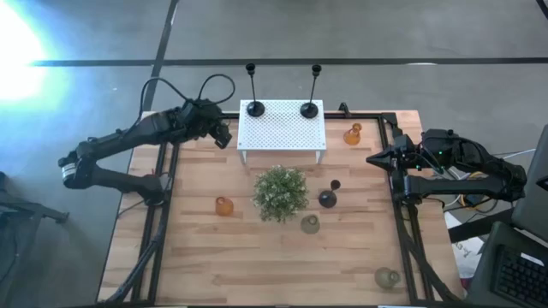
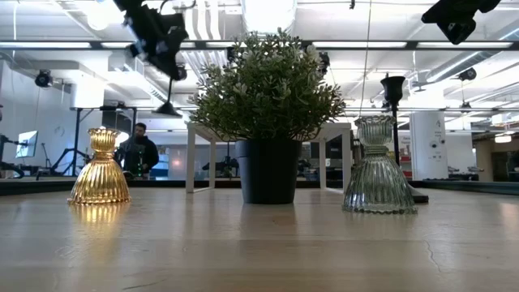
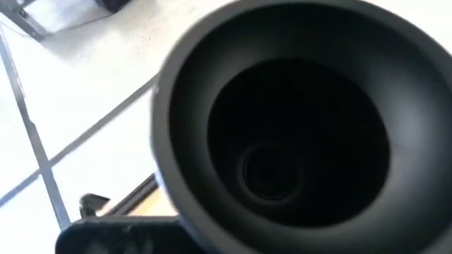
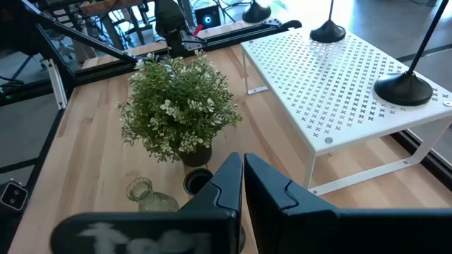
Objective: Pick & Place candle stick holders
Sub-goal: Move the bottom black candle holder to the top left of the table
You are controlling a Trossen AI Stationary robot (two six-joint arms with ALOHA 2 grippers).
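My left gripper [image 1: 224, 135] hangs above the table just left of the white stand [image 1: 282, 128]. It is shut on a thin black stem holder, whose flared round base [image 2: 169, 108] hangs below the gripper. The holder's black cup [image 3: 282, 141] fills the left wrist view. Two tall black stem holders [image 1: 254, 109] [image 1: 309, 109] stand by their round bases on the stand. Amber holders [image 1: 224, 206] [image 1: 353, 134], one black one [image 1: 327, 199] [image 1: 335, 184] and clear-grey ones [image 1: 310, 224] [image 1: 387, 277] stand on the table. My right gripper [image 4: 242, 176] is shut and empty, high at the table's right edge. My left gripper holds the black holder by its thin stem [image 2: 172, 83], coming from above and slanting down. The stem hangs roughly upright below the fingers with the base lifted clear of table and stand. The cup end sits close to the wrist camera and hides the fingers, so the kind of hold does not show.
A bushy green plant in a dark pot [image 1: 280, 192] stands mid-table, in front of the stand. Black frame rails [image 1: 163, 197] [image 1: 402, 214] run along the table's left and right sides. Bare wood lies along the near edge [image 1: 257, 274]. A person [image 2: 139, 150] sits in the room beyond the table.
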